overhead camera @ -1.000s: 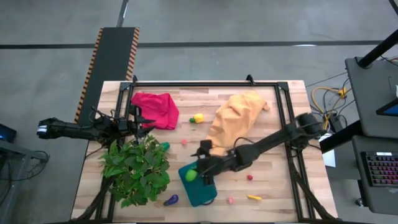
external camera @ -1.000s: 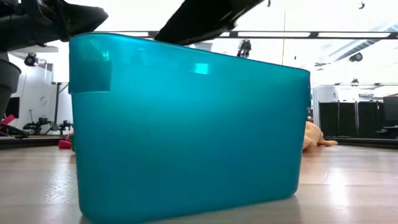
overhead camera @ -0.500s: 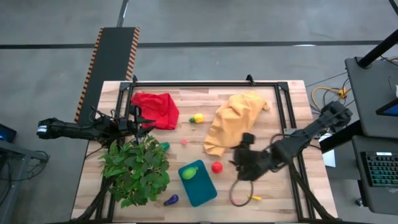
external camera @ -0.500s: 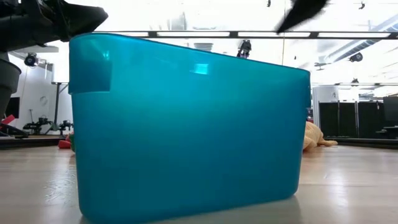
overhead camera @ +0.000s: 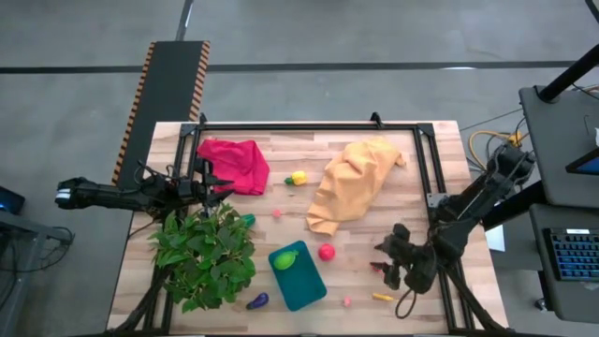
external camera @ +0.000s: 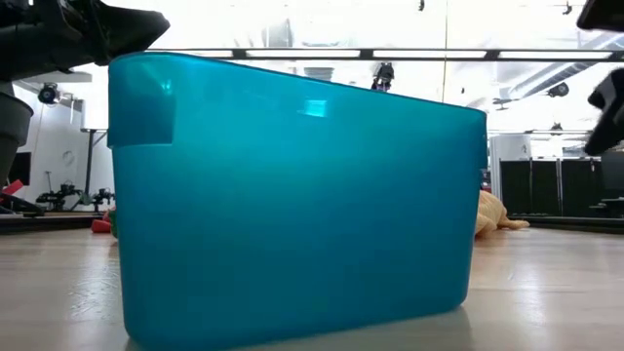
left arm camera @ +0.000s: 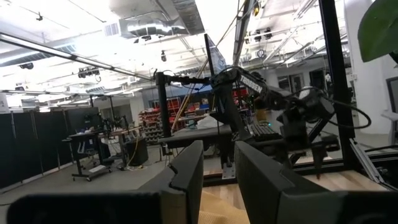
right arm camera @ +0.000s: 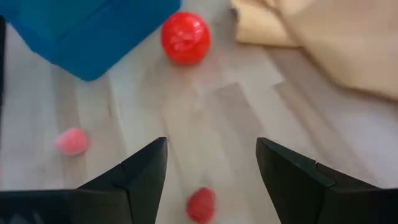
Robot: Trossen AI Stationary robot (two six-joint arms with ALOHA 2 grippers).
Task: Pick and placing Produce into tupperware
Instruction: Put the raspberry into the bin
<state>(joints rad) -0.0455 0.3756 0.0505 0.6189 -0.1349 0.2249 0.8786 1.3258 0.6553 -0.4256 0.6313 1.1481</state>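
Observation:
The teal tupperware (overhead camera: 301,281) stands near the table's front edge, with a green piece (overhead camera: 286,259) lying in it; it fills the low view (external camera: 292,195). A red ball (overhead camera: 327,251) lies just right of it. My right gripper (overhead camera: 388,262) is open and empty, low over the table to the right of the ball. A small red piece (right arm camera: 201,204) lies on the wood between its fingers, untouched. A pink piece (overhead camera: 347,300) and a yellow piece (overhead camera: 382,297) lie nearer the front edge. My left gripper (overhead camera: 220,187) waits at the table's left, its fingers a little apart and empty.
A leafy green plant (overhead camera: 206,253) stands left of the tupperware, with a purple piece (overhead camera: 257,300) by its front. A red cloth (overhead camera: 234,161) and an orange cloth (overhead camera: 351,183) lie at the back, with a yellow piece (overhead camera: 298,177) between them. A black frame (overhead camera: 309,126) rims the table.
My right gripper has gone from over the tupperware toward the table's right edge, and now stands past the red ball. The green piece stays in the tupperware. The red ball, hidden under the arm before, now shows.

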